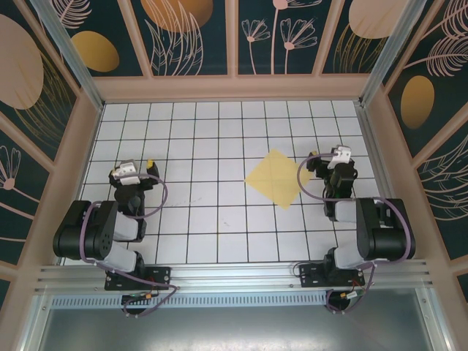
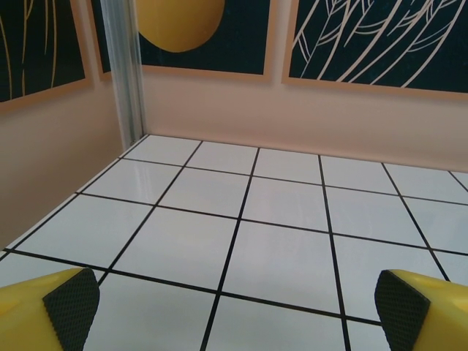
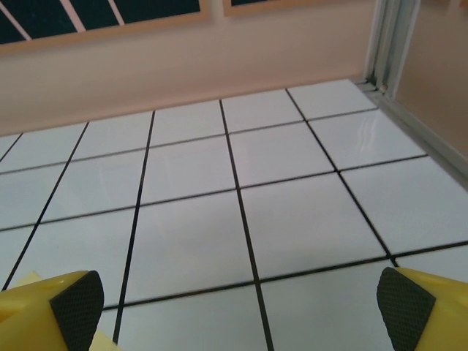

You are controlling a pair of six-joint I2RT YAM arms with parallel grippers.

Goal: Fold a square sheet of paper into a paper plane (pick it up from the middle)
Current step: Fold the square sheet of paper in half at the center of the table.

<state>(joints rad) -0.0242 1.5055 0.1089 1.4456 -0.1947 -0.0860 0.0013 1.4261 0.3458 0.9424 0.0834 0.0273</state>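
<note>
Both arms sit folded back close to their bases at the near edge of the table (image 1: 219, 234). From overhead I see the left arm (image 1: 95, 230) with its elbow tucked low and its wrist reaching forward, so the left gripper (image 1: 137, 167) hangs over the left side of the white grid. The right arm (image 1: 376, 227) mirrors it, with the right gripper (image 1: 330, 162) over the right side. Both grippers point toward the far wall (image 1: 234, 88).

The square sheet of paper (image 1: 276, 178) lies flat on the tiles, turned like a diamond, a little right of the table's middle. Its right corner is near the right gripper but apart from it, and the sheet is well apart from the left one.

The wrist cameras give me what the overhead one cannot. On the left gripper (image 2: 234, 311) the jaws stand wide apart, the black pads (image 2: 72, 307) at the two bottom corners with bare tiles between them. The right gripper (image 3: 241, 311) looks the same, its pads (image 3: 77, 307) spread wide over bare tiles. The left wrist view looks onto an aluminium post (image 2: 128, 73) in the far left corner; the right wrist view looks onto its twin (image 3: 391, 44) in the far right corner. A bit of yellow sits under the right gripper's left pad — finger or paper, I cannot tell.
</note>
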